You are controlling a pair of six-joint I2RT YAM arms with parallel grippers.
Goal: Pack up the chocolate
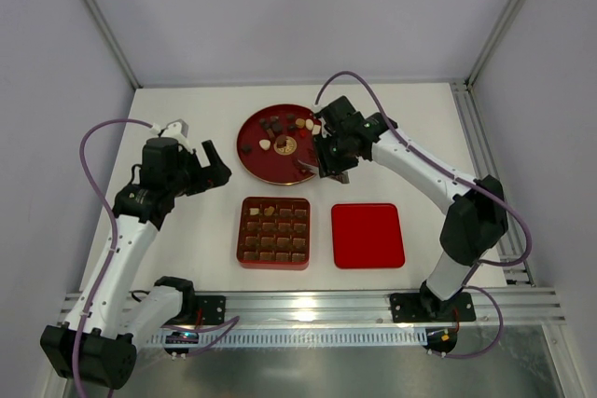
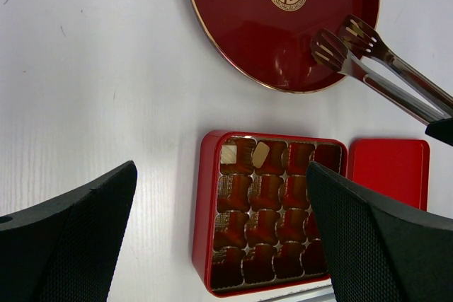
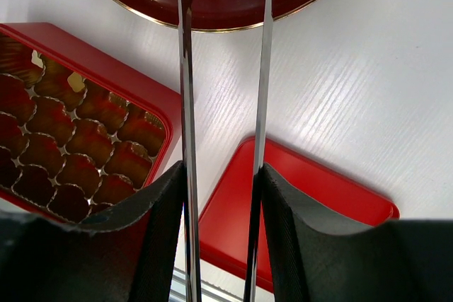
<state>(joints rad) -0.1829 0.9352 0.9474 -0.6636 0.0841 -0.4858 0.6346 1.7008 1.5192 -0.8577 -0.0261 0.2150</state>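
Observation:
Several chocolate pieces (image 1: 280, 125), dark, brown and cream, lie on a round red plate (image 1: 248, 154). The red grid box (image 1: 273, 232) sits in front of it with two pale pieces (image 2: 260, 152) in its far-left compartments. My right gripper (image 1: 333, 152) is shut on metal tongs (image 2: 354, 44). The tong arms (image 3: 185, 68) are spread, and their empty tips hang over the plate's near right rim (image 2: 283, 86). My left gripper (image 1: 216, 170) is open and empty, raised left of the plate; in the left wrist view the gripper (image 2: 221, 175) frames the box.
The flat red lid (image 1: 367, 235) lies right of the box, also in the right wrist view (image 3: 304, 196). White enclosure walls stand at the back and sides. A metal rail runs along the table's near edge.

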